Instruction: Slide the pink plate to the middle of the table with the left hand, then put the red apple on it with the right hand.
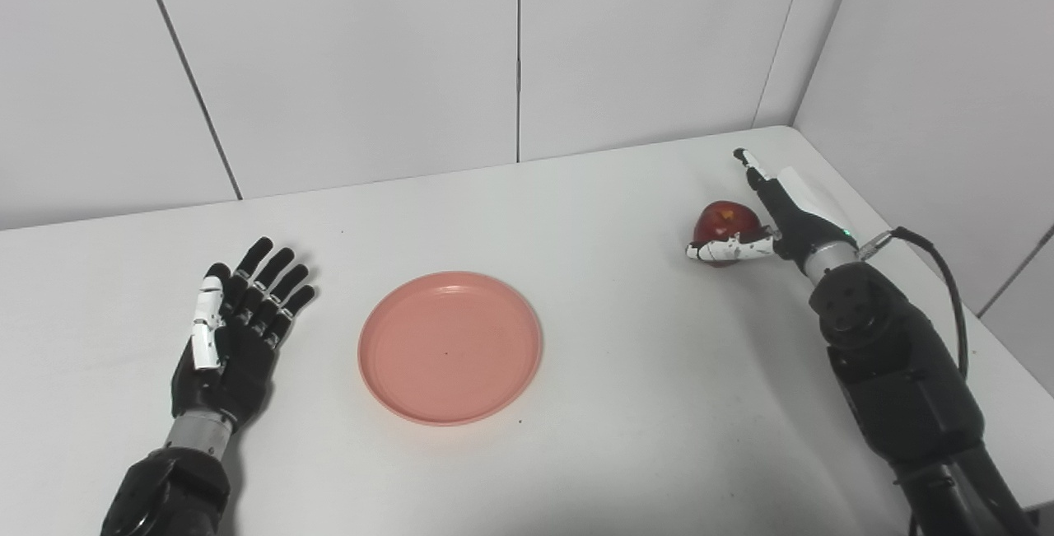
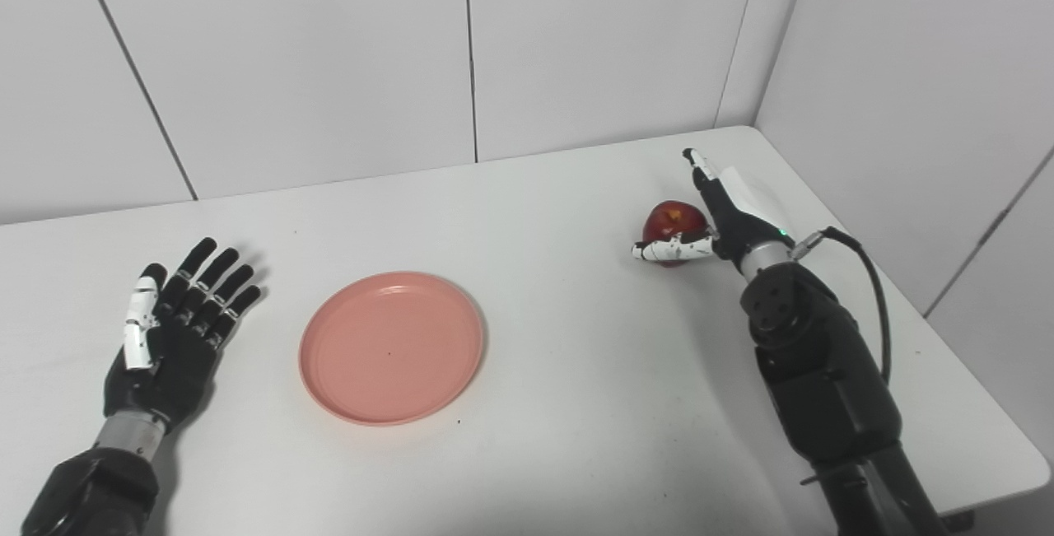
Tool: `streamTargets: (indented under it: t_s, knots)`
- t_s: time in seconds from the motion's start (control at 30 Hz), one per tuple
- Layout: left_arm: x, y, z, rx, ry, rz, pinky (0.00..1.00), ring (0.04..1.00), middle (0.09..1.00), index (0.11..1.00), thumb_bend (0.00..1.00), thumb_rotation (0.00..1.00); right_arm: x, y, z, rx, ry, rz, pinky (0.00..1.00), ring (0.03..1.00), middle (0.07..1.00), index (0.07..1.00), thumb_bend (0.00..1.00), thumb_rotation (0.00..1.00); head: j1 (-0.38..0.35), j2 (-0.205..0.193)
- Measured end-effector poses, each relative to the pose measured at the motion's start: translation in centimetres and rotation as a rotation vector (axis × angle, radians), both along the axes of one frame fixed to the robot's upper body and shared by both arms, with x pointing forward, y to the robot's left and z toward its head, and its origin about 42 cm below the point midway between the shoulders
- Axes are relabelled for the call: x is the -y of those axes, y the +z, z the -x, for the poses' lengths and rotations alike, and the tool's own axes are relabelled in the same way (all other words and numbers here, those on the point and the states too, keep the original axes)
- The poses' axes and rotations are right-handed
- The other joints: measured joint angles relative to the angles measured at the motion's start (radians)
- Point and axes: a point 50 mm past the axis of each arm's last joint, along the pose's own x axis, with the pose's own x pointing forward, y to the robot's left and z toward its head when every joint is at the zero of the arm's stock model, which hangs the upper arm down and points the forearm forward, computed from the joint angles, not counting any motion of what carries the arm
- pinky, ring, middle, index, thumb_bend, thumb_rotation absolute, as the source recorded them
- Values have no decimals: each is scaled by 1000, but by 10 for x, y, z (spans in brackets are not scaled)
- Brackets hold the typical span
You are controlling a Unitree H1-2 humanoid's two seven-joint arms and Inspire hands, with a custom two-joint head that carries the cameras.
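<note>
The pink plate [image 1: 450, 347] lies flat near the middle of the white table [image 1: 642, 371], with nothing on it. My left hand [image 1: 235, 322] rests to the left of the plate, open, palm up and fingers spread, a short gap away from the rim. The red apple [image 1: 725, 220] sits on the table at the far right. My right hand [image 1: 781, 211] is against its right side, open: the fingers [image 1: 753, 170] stretch straight past the apple and the white thumb [image 1: 729, 250] crosses in front of its base.
White wall panels close the table off at the back and along the right. The table's right edge [image 2: 947, 371] runs close beside my right forearm [image 2: 815, 371]. A black cable [image 2: 873, 289] loops off the right wrist.
</note>
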Motion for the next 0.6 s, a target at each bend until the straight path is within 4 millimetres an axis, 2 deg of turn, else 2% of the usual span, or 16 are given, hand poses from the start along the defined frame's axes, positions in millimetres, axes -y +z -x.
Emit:
streamTargets:
  t_s: [0.33,0.6]
  knots:
    - [0,0,0,0,0,0,863,871,886,871,341,1000,-2,4,-4,-7,10,14,860,931,953,957,1000,307,0,3]
    - [0,0,1,1,0,0,868,872,885,868,338,999,-2,-3,-6,-36,7,27,844,929,955,962,1000,332,0,6]
